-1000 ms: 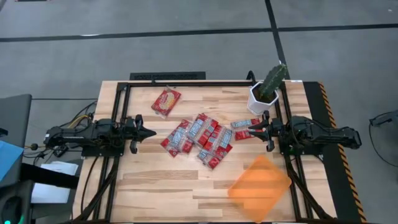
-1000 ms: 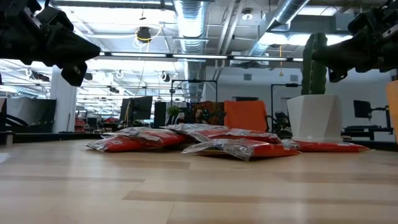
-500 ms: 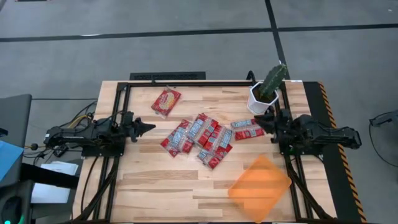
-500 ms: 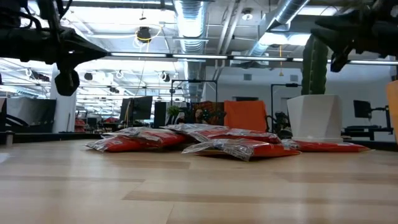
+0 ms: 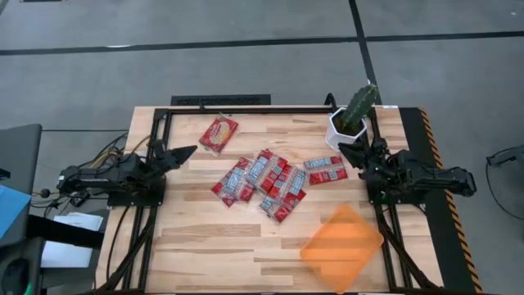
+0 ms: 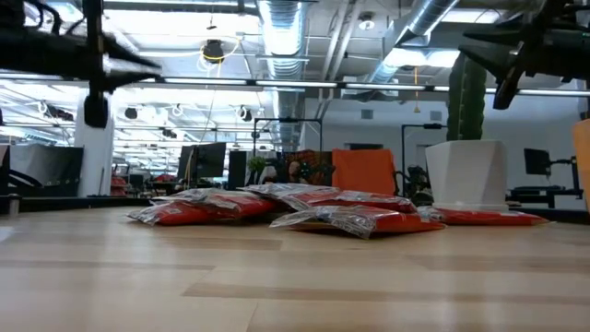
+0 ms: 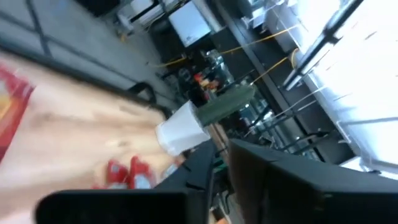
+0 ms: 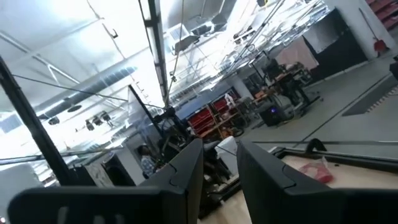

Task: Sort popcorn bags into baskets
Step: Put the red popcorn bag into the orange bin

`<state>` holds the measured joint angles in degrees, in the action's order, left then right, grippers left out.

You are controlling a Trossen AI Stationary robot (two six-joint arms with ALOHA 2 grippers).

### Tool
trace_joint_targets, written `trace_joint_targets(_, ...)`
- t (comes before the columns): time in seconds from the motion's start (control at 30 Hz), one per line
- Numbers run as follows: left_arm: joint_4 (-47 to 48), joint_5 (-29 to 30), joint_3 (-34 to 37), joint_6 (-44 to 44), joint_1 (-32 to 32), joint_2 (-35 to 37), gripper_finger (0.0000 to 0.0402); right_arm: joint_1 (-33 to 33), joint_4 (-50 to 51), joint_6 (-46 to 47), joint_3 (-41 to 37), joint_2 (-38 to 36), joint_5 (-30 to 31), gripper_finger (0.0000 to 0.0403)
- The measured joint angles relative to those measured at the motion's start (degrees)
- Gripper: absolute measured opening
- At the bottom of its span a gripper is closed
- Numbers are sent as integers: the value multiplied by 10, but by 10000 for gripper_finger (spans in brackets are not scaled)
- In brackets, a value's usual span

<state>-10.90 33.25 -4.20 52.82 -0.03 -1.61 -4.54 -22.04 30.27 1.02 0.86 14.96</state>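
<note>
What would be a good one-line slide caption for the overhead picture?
Two robot arms flank a wooden table with scattered popcorn bags, an orange basket and a potted cactus.

Popcorn bags heaped mid-table, orange basket near right arm, cactus pot

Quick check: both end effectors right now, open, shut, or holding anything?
Left end effector: empty, raised at the table's left edge; nearly shut.
Right end effector: fingers apart with nothing between them, raised beside the cactus pot.
</note>
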Motion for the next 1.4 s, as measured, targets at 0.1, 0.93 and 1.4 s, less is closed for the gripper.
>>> trace_joint_targets(0.1,-5,2,-26,-42,0,-22,92,0,-9,-1,0,16,10,125)
trace_joint_targets(0.93,360,-89,-385,-244,155,-428,247,18,214,-183,333,453,25,259)
trace_joint_targets(1.4,318,-358,-357,-360,474,-589,247,19,181,-145,364,574,25,260)
